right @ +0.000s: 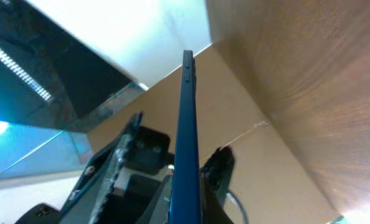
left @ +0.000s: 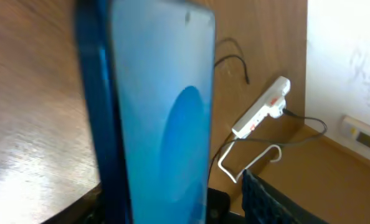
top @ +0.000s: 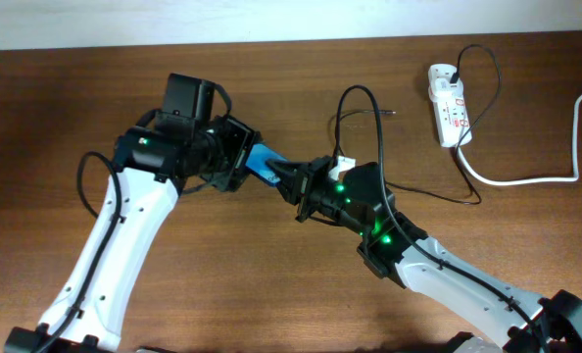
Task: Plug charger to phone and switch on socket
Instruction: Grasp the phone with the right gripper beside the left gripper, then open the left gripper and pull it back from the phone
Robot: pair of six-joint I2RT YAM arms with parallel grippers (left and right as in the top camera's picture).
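Observation:
The phone, blue and lit, is held tilted above the table between the two arms. My left gripper is closing on its lower end, and its screen fills the left wrist view. My right gripper has a finger on each side of the phone, seen edge-on in the right wrist view. Whether those fingers press it does not show. The charger lies in loops on the table behind the right arm, with its tip free and its plug in the socket. The socket also shows in the left wrist view.
The socket's thick white cord runs off to the right edge. The black cable trails on the table to the right of my right arm. The wall edge runs along the back of the table.

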